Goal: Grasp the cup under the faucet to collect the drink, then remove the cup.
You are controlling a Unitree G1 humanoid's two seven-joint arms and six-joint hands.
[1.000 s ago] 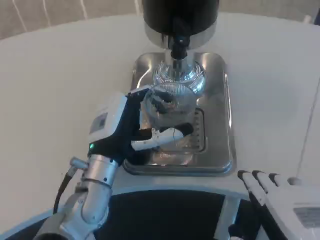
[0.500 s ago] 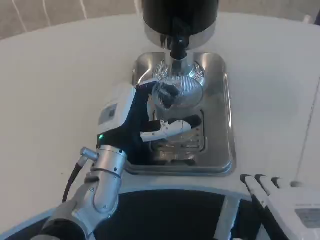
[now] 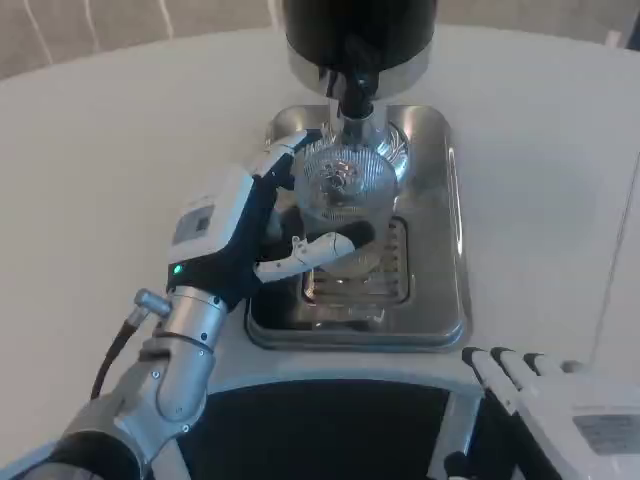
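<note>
Head view: cup under the tap.
Left hand (image 3: 262, 232) opens its fingers around the clear cup (image 3: 345, 195) on the shiny tray (image 3: 440, 250).

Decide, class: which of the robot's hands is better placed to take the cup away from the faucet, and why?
The left hand. Its fingers are opening around the clear cup on the steel tray, right below the faucet. The right hand waits at the table's near edge, well away from the cup.
</note>
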